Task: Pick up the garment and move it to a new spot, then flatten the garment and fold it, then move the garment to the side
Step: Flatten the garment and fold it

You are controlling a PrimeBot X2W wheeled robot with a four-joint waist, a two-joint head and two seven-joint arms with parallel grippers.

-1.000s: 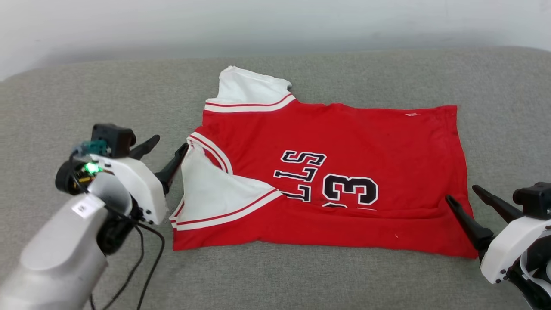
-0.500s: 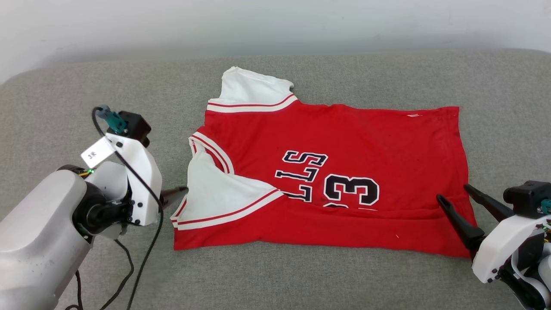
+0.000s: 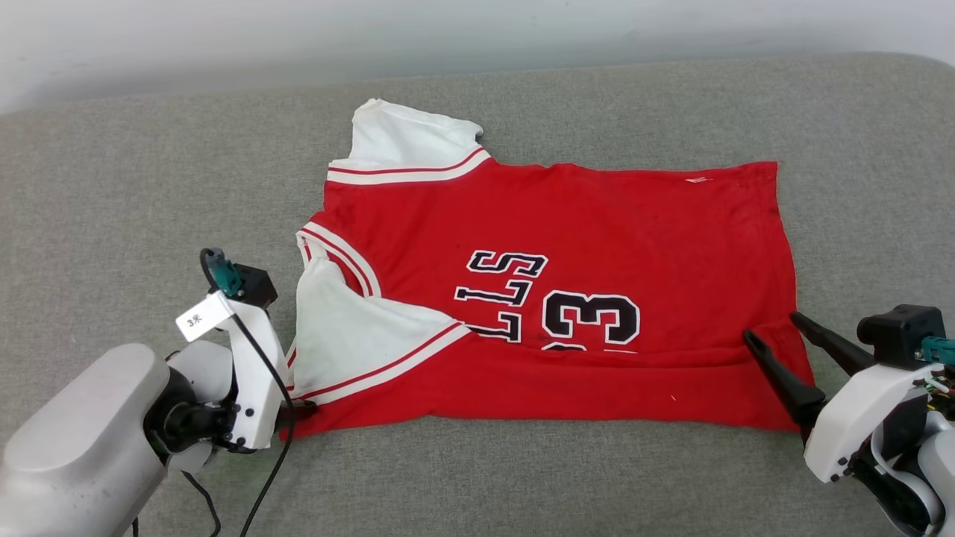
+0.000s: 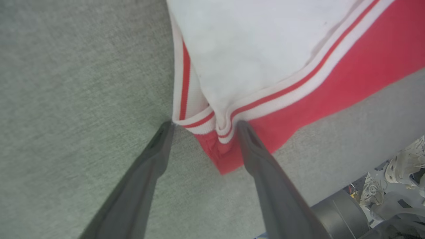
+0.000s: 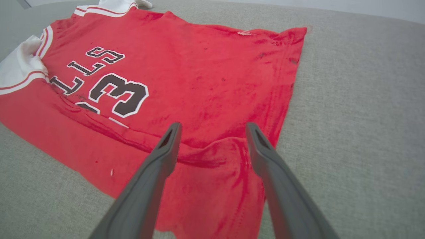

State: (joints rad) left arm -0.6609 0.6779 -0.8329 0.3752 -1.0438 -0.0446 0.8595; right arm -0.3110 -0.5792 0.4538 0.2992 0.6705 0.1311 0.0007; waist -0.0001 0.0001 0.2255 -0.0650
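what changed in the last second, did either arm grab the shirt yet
The left gripper swung from the collar edge of the shirt down to its near left corner, which now sits between its open fingers; nothing is gripped. The right gripper stays open at the near right corner, and the shirt lies as before.

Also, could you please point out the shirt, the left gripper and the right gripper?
shirt (image 3: 597,224): head view, plain red cloth above the number.
left gripper (image 4: 205,123): left wrist view, midway between its open fingertips.
right gripper (image 5: 214,124): right wrist view, midway between its open fingertips.
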